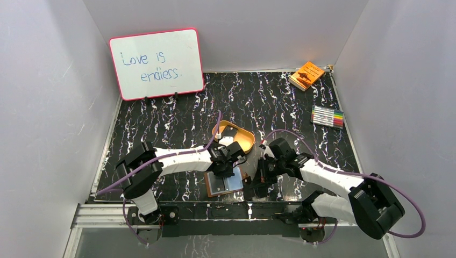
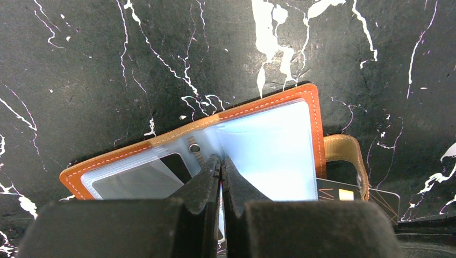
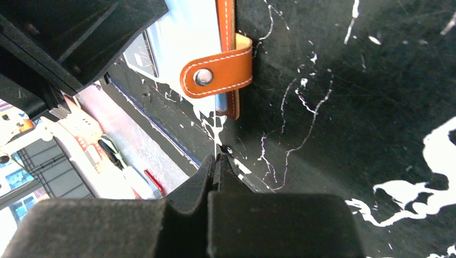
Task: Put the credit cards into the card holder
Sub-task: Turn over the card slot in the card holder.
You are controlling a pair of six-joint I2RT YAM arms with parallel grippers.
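The left gripper (image 2: pixel 221 166) is covering the lower middle of the open card holder (image 2: pixel 269 145). A black card (image 2: pixel 376 198) is held in the right gripper near the holder's strap corner, its near edge hiding behind the gripper body. Print on the booklet (image 1: pixel 306 74) is showing too small to read.

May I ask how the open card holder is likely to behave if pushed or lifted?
The card holder lies thin and flat, so it probably feels light and slides on the table if pushed. Its fold and clear sleeves suggest it would flop if lifted by one edge. The loose strap tab may snag.
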